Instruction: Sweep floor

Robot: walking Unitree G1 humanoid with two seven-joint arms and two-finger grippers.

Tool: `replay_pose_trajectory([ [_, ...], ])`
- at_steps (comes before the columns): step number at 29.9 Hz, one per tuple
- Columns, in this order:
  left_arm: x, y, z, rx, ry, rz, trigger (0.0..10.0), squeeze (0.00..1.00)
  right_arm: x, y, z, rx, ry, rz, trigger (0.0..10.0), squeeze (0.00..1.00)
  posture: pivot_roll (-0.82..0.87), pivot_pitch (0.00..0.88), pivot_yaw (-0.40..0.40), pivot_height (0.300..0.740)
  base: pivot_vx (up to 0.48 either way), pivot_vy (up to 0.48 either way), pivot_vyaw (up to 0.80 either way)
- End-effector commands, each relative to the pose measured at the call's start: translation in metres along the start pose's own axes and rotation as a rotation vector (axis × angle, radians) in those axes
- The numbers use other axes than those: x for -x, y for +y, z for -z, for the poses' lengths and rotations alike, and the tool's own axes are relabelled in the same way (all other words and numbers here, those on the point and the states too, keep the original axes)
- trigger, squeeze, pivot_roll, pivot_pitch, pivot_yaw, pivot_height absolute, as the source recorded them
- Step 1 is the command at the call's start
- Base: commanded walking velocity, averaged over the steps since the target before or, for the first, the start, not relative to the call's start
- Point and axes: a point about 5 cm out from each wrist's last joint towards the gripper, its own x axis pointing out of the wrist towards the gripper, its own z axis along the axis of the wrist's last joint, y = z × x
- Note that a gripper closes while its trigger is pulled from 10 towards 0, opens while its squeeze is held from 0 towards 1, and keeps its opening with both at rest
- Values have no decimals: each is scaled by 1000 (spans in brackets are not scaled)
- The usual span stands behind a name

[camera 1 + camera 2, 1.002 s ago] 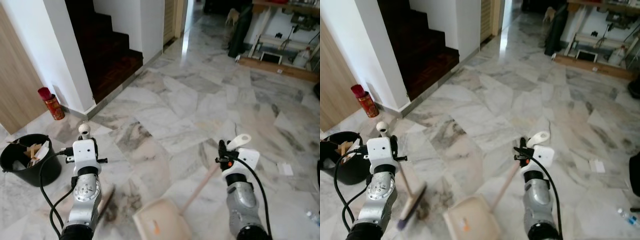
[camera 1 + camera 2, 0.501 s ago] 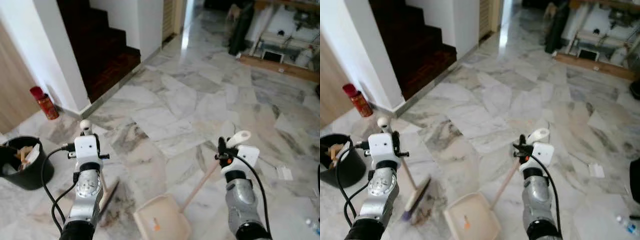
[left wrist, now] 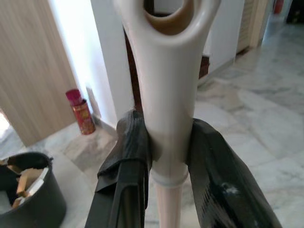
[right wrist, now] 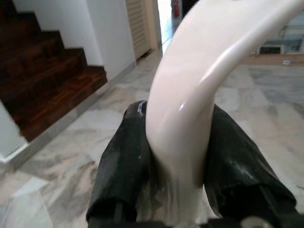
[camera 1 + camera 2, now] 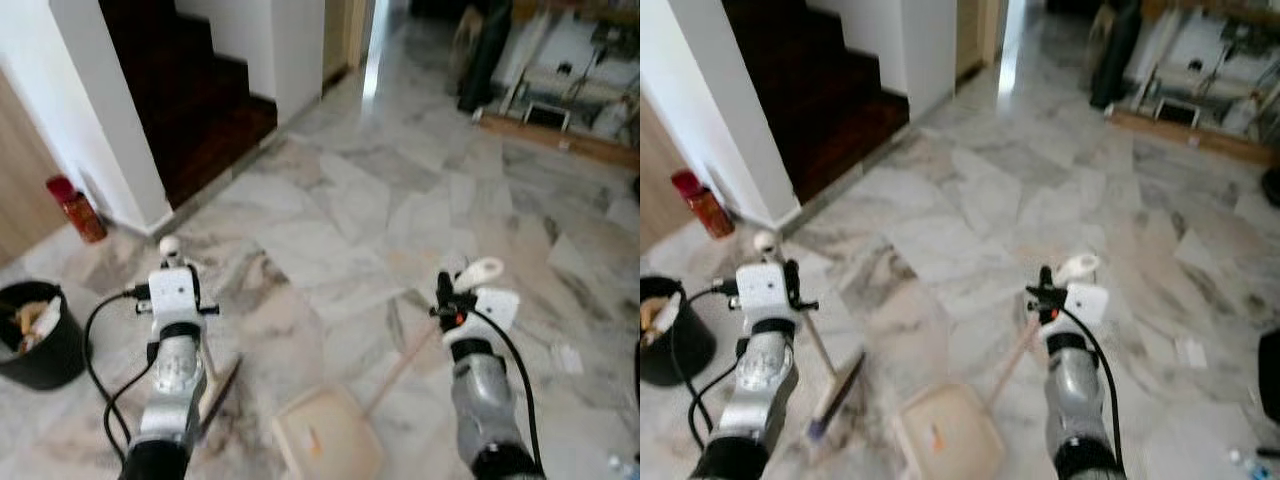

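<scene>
Broom handle (image 3: 168,95) sits clamped between the left gripper's (image 3: 166,142) black fingers, its brush head (image 5: 835,395) down on the marble floor (image 5: 350,190) just below and ahead. Dustpan handle (image 4: 190,99) is pinched in the right gripper (image 4: 173,147), with the dustpan (image 5: 945,435) lying below-left of it, between the arms. Since a second ago the view has drifted, so the black bin (image 5: 40,335) now sits nearer the edge, farther left of the left gripper.

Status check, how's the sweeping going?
Left gripper shut on broom handle. Right gripper shut on dustpan handle. Dustpan on floor beside broom head. Black bin at left.
</scene>
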Motion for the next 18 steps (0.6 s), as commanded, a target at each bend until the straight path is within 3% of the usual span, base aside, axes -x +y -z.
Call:
replay_pose_trajectory([
  [1,-4,-4,-10,-7,-47,9,10000,0,-3,1,-7,-31,-41,9,10000,0,-2,76,-21,740,311,0,0],
  [18,-3,-4,-10,-7,-48,18,10000,0,-3,4,-7,-36,-45,7,10000,0,6,66,-15,740,311,0,0],
])
